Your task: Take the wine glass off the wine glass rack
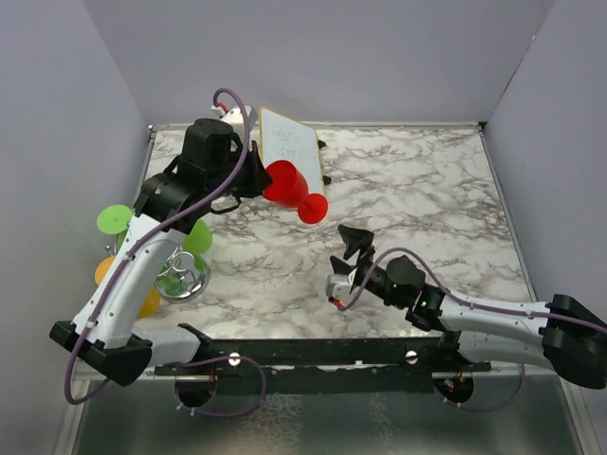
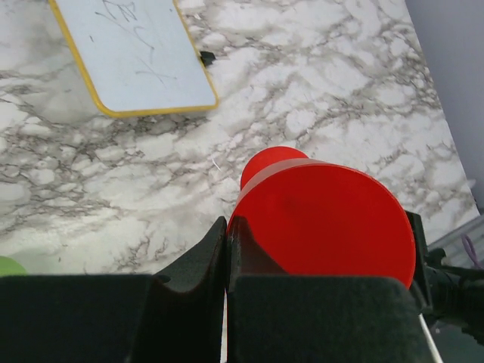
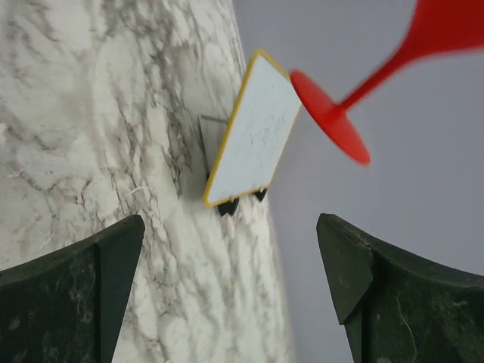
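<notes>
The right gripper (image 3: 229,227) stands with its fingers spread wide over the marble table (image 3: 91,113). Straight ahead leans a yellow-edged white board (image 3: 253,128). In front of it, higher up, a red wine glass (image 3: 333,125) hangs tilted in the air, foot towards the gripper.

Matt plastic wine glass (image 1: 285,183), marble-look table (image 1: 417,190)

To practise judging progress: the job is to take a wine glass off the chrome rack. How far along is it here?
Done: the red wine glass is off the wine glass rack and well clear of it.
In hand: the left gripper is shut on the glass, holding it up. The right gripper is open and empty.
Left: probably only setting it down.
The green glasses and orange glasses sit at the rack.
</notes>
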`<state>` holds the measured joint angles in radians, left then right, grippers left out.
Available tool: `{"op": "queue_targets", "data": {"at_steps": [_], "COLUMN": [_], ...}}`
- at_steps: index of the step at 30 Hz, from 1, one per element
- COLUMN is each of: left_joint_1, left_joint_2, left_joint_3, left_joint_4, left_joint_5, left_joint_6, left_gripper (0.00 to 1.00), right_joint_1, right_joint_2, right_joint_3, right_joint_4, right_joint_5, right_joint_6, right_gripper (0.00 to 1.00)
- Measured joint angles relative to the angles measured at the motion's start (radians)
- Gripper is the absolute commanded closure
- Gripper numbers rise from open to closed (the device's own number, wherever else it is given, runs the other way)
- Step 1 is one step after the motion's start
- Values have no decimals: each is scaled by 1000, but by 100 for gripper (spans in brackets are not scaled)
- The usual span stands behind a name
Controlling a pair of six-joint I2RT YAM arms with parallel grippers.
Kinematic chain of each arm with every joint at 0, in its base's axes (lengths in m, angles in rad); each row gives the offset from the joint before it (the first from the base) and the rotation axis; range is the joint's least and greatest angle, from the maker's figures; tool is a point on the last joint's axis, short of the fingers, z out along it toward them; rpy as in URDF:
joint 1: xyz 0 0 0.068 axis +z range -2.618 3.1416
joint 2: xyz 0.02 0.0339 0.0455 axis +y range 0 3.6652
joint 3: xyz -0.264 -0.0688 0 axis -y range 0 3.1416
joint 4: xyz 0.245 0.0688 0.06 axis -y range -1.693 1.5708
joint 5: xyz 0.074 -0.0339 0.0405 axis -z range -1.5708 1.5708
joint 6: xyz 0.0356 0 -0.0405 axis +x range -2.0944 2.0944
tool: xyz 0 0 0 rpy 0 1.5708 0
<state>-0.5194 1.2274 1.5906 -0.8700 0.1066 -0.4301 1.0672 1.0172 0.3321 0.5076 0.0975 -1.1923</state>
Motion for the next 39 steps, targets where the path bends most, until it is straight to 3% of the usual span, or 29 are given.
{"op": "queue_targets", "data": {"at_steps": [6, 12, 17, 23, 31, 39], "left_joint_1": [-12, -94, -175, -231, -260, -268], "left_joint_2": [87, 204, 296, 463, 656, 794], "left_joint_3": [41, 29, 25, 77, 208, 320], "left_joint_4": [8, 35, 97, 151, 199, 220], "left_joint_5": [-103, -169, -248, -338, -403, -443], "left_joint_6": [-3, -24, -47, -60, -72, -68], "left_gripper": [100, 100, 100, 100, 100, 100], "right_joint_1": [-188, -431, -649, -878, -912, -911], "right_joint_2": [86, 87, 87, 194, 232, 273], "right_joint_3": [3, 98, 289, 545, 574, 694], "right_joint_4": [199, 229, 69, -249, -470, -637], "right_joint_5": [128, 289, 373, 315, 181, 171], "right_joint_6": [375, 783, 1142, 1479, 1648, 1749], "right_gripper": [1, 1, 1, 1, 1, 1]}}
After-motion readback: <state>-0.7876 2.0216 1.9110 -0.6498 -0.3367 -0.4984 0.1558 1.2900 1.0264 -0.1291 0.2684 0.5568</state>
